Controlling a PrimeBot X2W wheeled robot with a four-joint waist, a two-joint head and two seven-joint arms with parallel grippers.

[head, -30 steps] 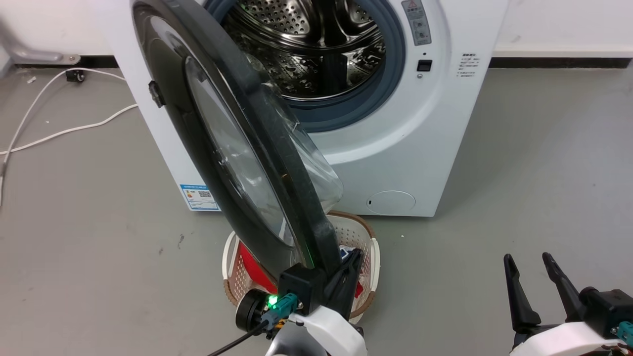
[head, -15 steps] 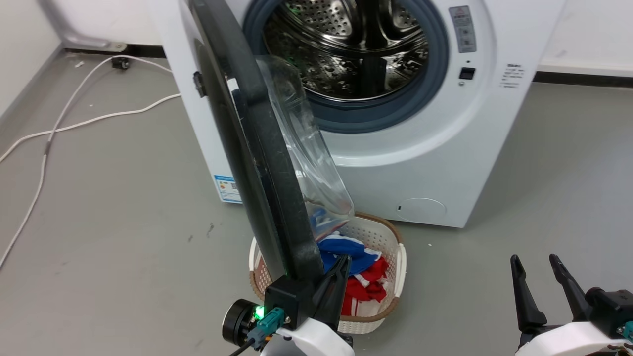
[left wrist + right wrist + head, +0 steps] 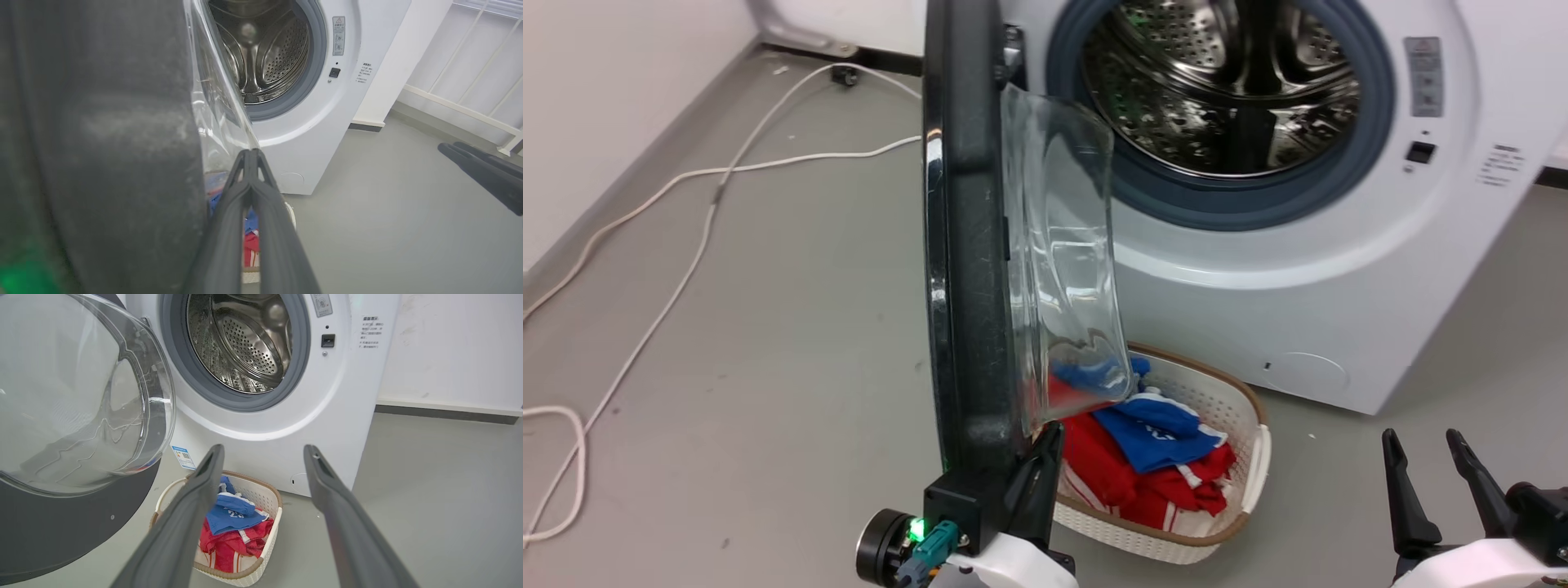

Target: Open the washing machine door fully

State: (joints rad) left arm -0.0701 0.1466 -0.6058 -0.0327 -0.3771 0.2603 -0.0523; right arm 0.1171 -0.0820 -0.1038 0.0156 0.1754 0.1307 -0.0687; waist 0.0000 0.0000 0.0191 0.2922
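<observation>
The washing machine door [image 3: 964,245] stands swung out from the white washing machine [image 3: 1339,310], edge-on in the head view, its clear glass bowl [image 3: 1062,261] bulging toward the steel drum [image 3: 1225,82]. My left gripper [image 3: 1049,437] is shut with nothing between its fingers, and lies against the inner side of the door's lower black rim, beside the glass. In the left wrist view the shut left gripper [image 3: 250,152] points along the door [image 3: 122,122]. My right gripper [image 3: 1421,441] hangs open at the lower right, away from the door [image 3: 61,535], its fingers [image 3: 204,486] spread wide.
A white laundry basket [image 3: 1250,465] with a brown rim holds red and blue clothes on the floor under the door and in front of the machine. A white cable [image 3: 686,261] runs across the grey floor at left. A wall lies along the far left.
The head camera has turned, shifting the whole picture right. The door has swung further out from the machine, from angled to edge-on, with my shut left gripper staying at its lower rim.
</observation>
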